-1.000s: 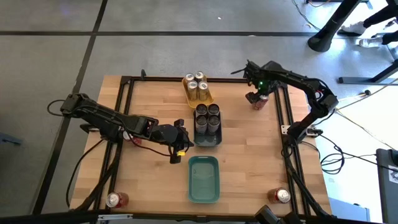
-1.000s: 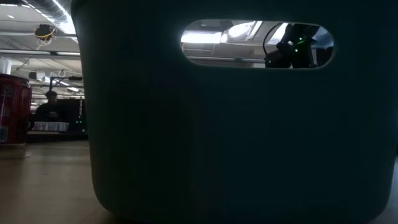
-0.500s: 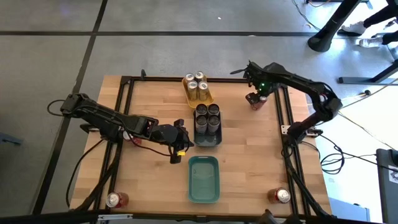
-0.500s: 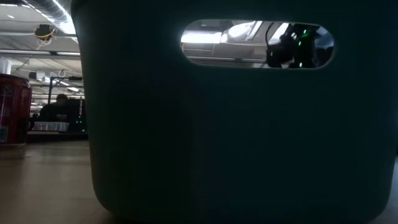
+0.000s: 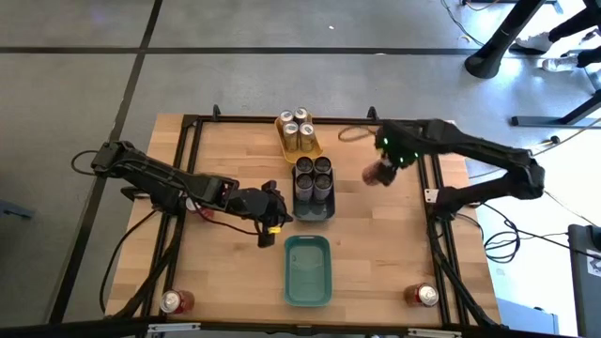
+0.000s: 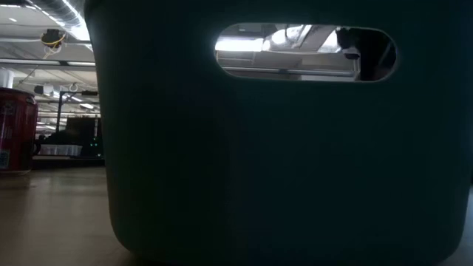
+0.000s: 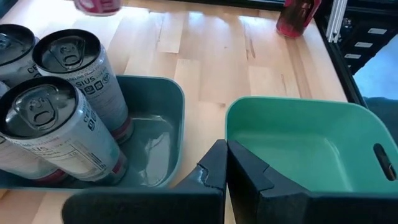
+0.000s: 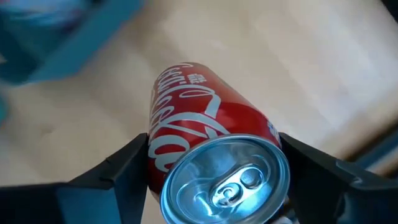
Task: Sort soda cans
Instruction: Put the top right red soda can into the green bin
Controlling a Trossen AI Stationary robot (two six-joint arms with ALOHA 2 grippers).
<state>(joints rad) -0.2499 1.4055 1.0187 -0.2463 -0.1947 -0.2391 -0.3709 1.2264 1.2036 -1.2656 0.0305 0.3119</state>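
Observation:
My right gripper (image 5: 380,173) is shut on a red soda can (image 8: 199,143), right of the dark tray (image 5: 315,208) that holds several dark grey cans (image 5: 315,169). Several gold cans (image 5: 299,131) stand in the yellow tray (image 5: 313,150) at the far edge. The teal tray (image 5: 308,272) holds nothing. My left gripper (image 5: 274,222) hangs shut, touching nothing, left of the gap between the dark and teal trays; its wrist view shows the shut fingers (image 7: 227,171) before both. Two more red cans stand upright at the near left corner (image 5: 174,300) and the near right corner (image 5: 423,296). My right gripper pinches the red can just below its silver top (image 8: 227,180), one finger (image 8: 118,174) on each side of the body. The fingers come from above, pointing down. The can is lifted clear of the wood and hangs below them, slightly tilted.
A black metal frame (image 5: 188,169) runs round the tabletop. Bare wood lies right of the trays (image 5: 385,244) and left of them (image 5: 225,272). In the low view the teal tray's wall (image 6: 259,162) fills most of the picture, with a red can (image 6: 15,129) beside it.
My right gripper has carried the red can away from the far right corner, toward the table's left and near edges and the dark tray. The can is now clear of the table. The arm has stretched out farther over the table.

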